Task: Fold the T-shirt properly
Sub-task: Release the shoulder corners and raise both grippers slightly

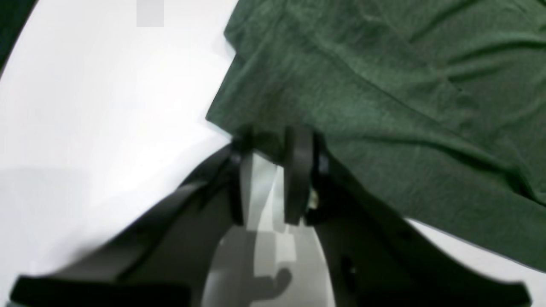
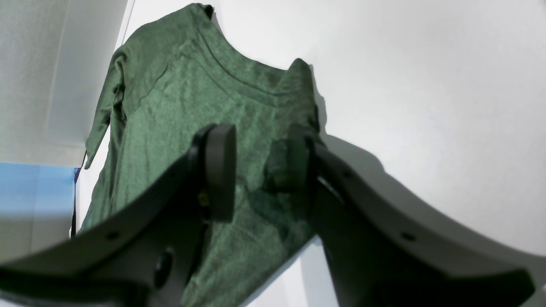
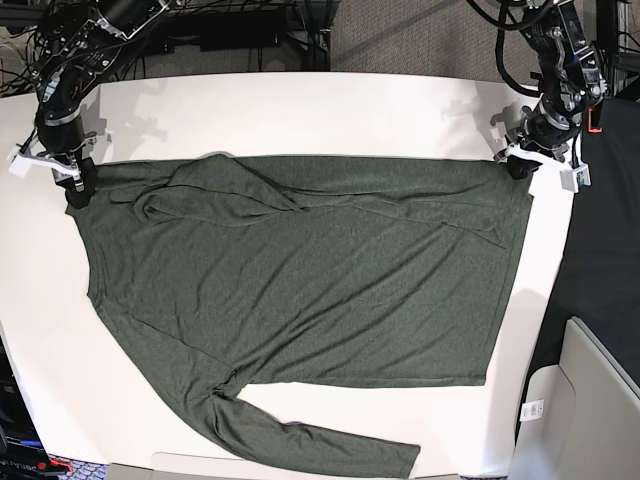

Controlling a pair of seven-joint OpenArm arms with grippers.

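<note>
T-shirt flat on white table

White table occupying most of the base view under even, diffuse light that casts only soft shadows; grey carpeted floor beyond its far edge, with black cables bundled there. Dark floor strip along the right side; a pale grey panel bearing a small white label at lower right.

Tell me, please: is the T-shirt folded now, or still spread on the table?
Mostly spread. The T-shirt lies flat across the white table; only one sleeve is folded over the body, the other sleeve lying outward.
</note>
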